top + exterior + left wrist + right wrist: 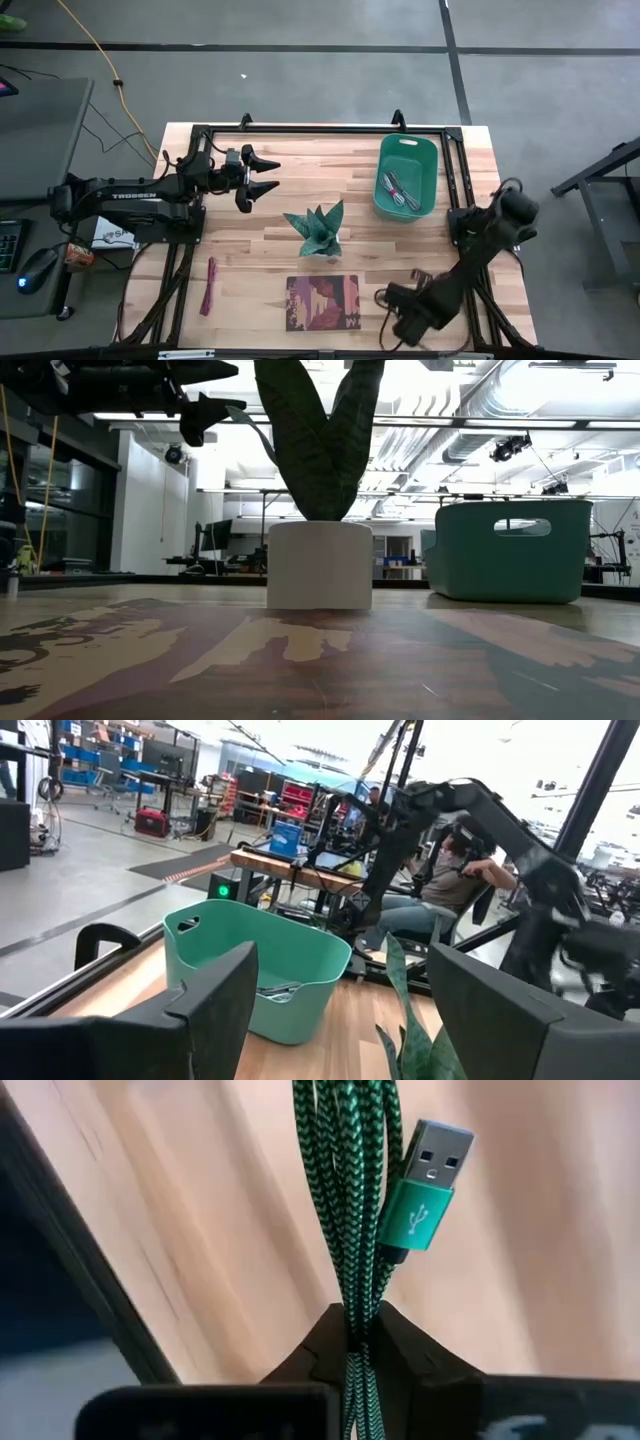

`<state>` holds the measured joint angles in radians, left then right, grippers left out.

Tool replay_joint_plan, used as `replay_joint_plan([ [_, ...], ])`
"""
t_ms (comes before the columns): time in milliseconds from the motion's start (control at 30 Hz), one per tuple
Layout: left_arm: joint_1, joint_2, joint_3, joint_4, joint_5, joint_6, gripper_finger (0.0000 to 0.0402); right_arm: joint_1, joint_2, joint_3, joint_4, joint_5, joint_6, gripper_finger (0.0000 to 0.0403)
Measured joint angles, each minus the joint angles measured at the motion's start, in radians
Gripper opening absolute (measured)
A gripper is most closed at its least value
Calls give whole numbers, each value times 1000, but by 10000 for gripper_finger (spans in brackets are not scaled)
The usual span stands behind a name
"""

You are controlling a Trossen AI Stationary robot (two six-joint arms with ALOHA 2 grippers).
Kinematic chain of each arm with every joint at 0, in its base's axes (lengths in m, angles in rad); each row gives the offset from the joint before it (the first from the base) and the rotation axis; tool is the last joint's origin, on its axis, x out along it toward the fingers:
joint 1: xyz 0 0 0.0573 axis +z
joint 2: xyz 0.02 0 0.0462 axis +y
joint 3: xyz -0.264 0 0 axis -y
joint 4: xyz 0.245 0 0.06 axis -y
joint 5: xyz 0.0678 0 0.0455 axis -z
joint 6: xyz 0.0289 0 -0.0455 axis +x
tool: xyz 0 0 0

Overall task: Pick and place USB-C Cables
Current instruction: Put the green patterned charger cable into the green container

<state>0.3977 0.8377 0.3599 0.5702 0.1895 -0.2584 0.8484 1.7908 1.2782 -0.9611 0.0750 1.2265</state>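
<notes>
At the near right corner of the table [250, 200], the right gripper [405, 325] sits low over the front edge, close to the reddish-brown book [322, 302] on its left. Its fingers [410, 1355] are closed on the green cable [352, 1210]: the braided strands pass between the two dark tips, and a green USB plug [425, 1185] hangs free beside the bundle. In the high view the cable itself is hidden by the arm.

The left gripper [262, 175] hovers above the far left part of the table with its fingers [264, 160] spread apart and nothing between them. The low view shows it raised well clear of the tabletop.

The teal bin [406, 176] stands at the far right, just inside the dark frame rail [450, 170] that runs along the table's right side. A grey-silver cable [402, 190] lies inside it. The dark red cable [209, 286] lies on the near left, just beside the left frame rail and well apart from both grippers.

The teal plant [318, 230] occupies the table centre, between the two arms. Bare wood lies between the plant and the bin, and between the book and the dark red cable.
</notes>
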Motion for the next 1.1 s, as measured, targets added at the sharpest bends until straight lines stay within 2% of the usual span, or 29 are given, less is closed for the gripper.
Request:
replay_joint_plan([
  [133, 0, 0, 0, -4, 0, 0, 271, 34, -123, -61, -1, 159, 8, 5],
  [267, 0, 0, 0, -3, 0, 0, 271, 62, -260, -196, 90, 250, 29, 5],
  [467, 0, 0, 0, -1, 1, 0, 271, 67, -469, -500, 492, 332, -37, 4],
  [600, 0, 0, 0, 3, 1, 0, 271, 34, -551, -659, 811, 420, -221, 4],
  [667, 0, 0, 0, 4, 1, 0, 271, -6, -560, -719, 952, 438, -371, 3],
  [733, 0, 0, 0, 7, 1, 0, 271, -66, -568, -754, 1098, 421, -542, 3],
  [800, 0, 0, 0, 9, 1, 0, 271, -148, -569, -768, 1184, 356, -685, 3],
  [967, 0, 0, 0, 10, 1, 0, 271, -408, -587, -770, 1207, 84, -899, 3],
  [1100, 0, 0, 0, 10, 1, 0, 271, -591, -691, -770, 1153, -28, -1015, 3],
])
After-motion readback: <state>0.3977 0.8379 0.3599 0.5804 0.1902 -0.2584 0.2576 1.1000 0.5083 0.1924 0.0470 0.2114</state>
